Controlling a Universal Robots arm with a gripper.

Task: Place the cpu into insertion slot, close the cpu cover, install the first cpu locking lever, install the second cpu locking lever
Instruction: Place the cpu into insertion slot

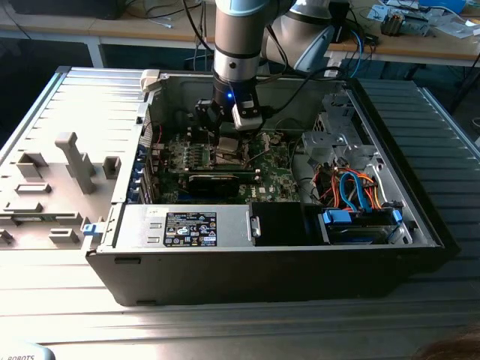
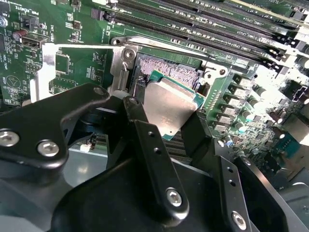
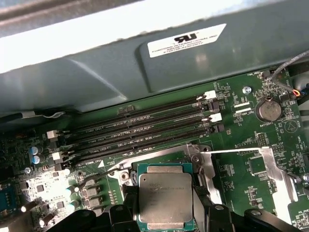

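We find the claw (image 2: 164, 115) clamped on the cpu (image 2: 169, 101), one finger at each side edge. The cpu, dull silver on a green border, sits just above the insertion slot (image 2: 170, 72), whose contacts show past its far edge. The cpu cover (image 2: 41, 72) stands swung back, clear of the slot. Memory slots (image 3: 140, 128) run close beside the frame.

Dull silver-grey cpu (image 3: 165, 194) with teal-green edge, green circuit board (image 3: 231, 175), black memory slots (image 3: 140, 127)
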